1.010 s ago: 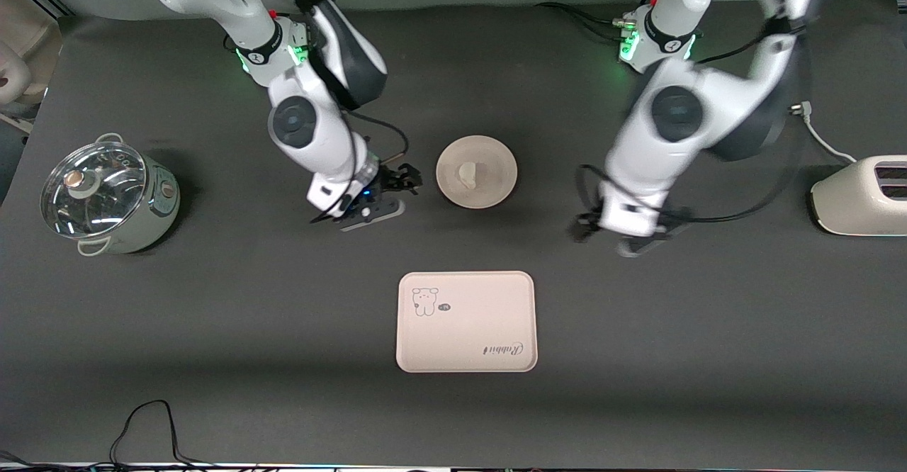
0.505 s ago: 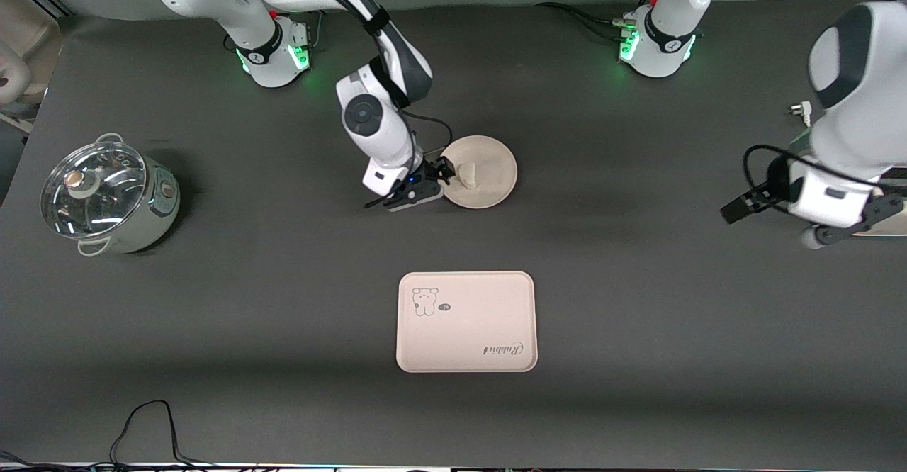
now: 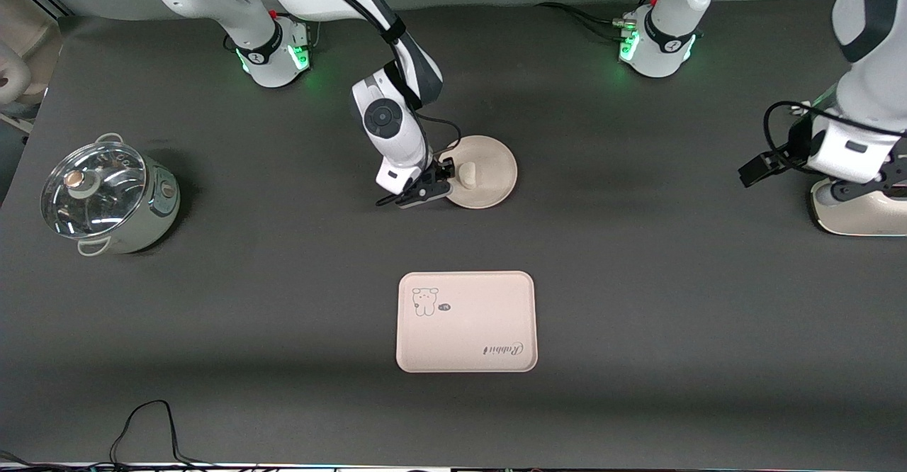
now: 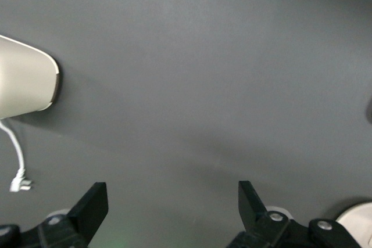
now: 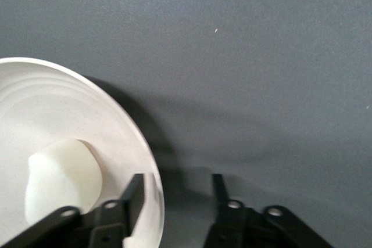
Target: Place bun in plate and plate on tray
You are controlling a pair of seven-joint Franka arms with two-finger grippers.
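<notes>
The bun [image 3: 468, 173] sits in the plate [image 3: 489, 152], mid-bench, with the tray [image 3: 465, 322] at its 6 o'clock, well apart. The right claw [image 3: 445, 178] straddles the plate's rim, 1 finger [image 5: 135, 193] inside, 1 outside, partly closed. The left claw [image 4: 171, 204] waits spread wide over bare table beside the toaster [image 3: 854, 218].

Occlusions and cut-offs noted

The rounded cream toaster [image 3: 861, 213] is cut by the front view's edge and partly covered by the left gripper [image 3: 861, 188]. The right wrist view crops the round cream plate [image 5: 125, 137] and hides part of the small off-white bun [image 5: 61, 181].
</notes>
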